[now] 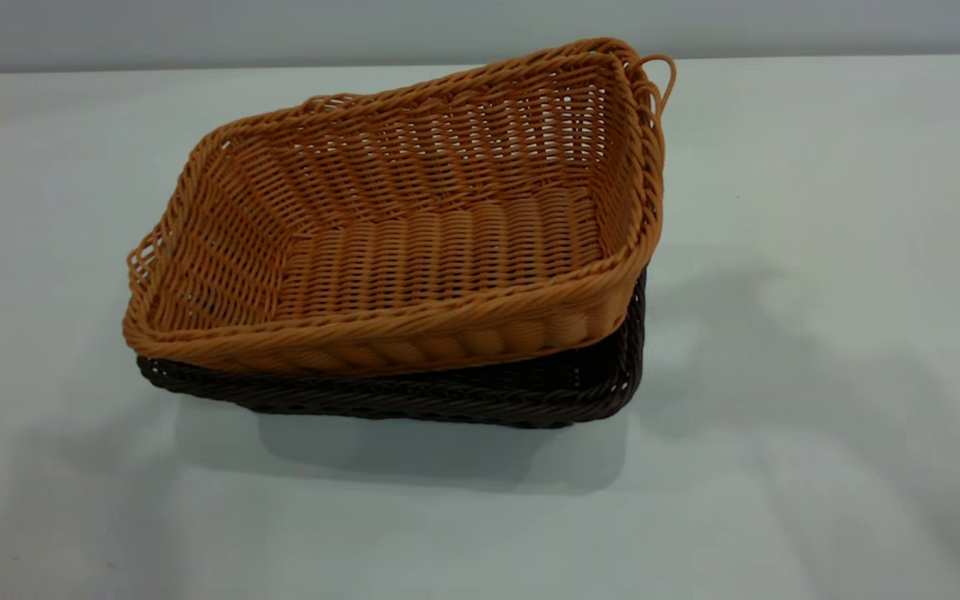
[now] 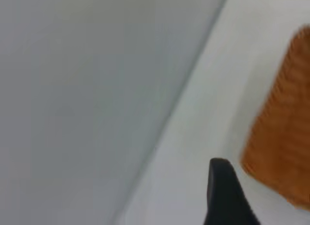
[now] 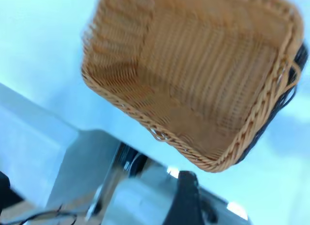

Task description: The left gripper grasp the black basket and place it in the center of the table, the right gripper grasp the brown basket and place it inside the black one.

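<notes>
The brown basket [image 1: 413,225] sits inside the black basket [image 1: 447,396] in the middle of the table [image 1: 822,333]. It is not seated flat: its right end rides high, with its loop handle sticking up. Only the black basket's front wall and right corner show beneath it. Neither gripper is in the exterior view. A black part of the left gripper [image 2: 224,196] shows in its wrist view, apart from the brown basket [image 2: 283,137]. A black part of the right gripper [image 3: 186,198] is held off the brown basket [image 3: 203,74], with the black basket's rim [image 3: 301,54] at its far side.
The table's back edge meets a grey wall [image 1: 280,33]. In the right wrist view the table edge, a grey surface [image 3: 29,147] and a dark cable [image 3: 43,216] lie beyond the baskets. Bare tabletop surrounds the baskets.
</notes>
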